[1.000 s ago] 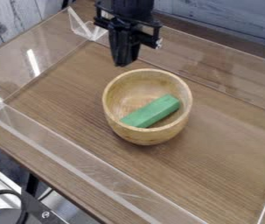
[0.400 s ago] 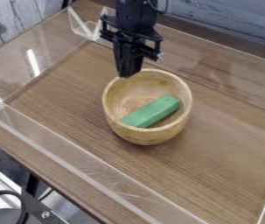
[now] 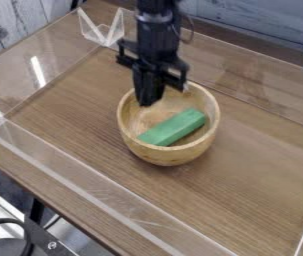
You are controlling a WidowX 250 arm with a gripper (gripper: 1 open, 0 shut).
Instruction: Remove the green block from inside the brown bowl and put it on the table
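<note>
The brown bowl (image 3: 143, 147) stands near the middle of the table (image 3: 74, 120). The green block (image 3: 175, 127) lies slantwise inside it, toward the right side. My black gripper (image 3: 150, 98) points straight down, its fingers pressed together and shut on nothing. Its tip hangs over the bowl's far left rim, just above the pale interior and up-left of the block, apart from it.
Low clear acrylic walls (image 3: 60, 160) edge the tabletop on all sides. A black cable and wheel show at the bottom left corner (image 3: 7, 235), outside the walls.
The gripper has come down and slightly toward the camera, from behind the bowl to over its far rim. It stayed shut. Bowl and block have not moved.
</note>
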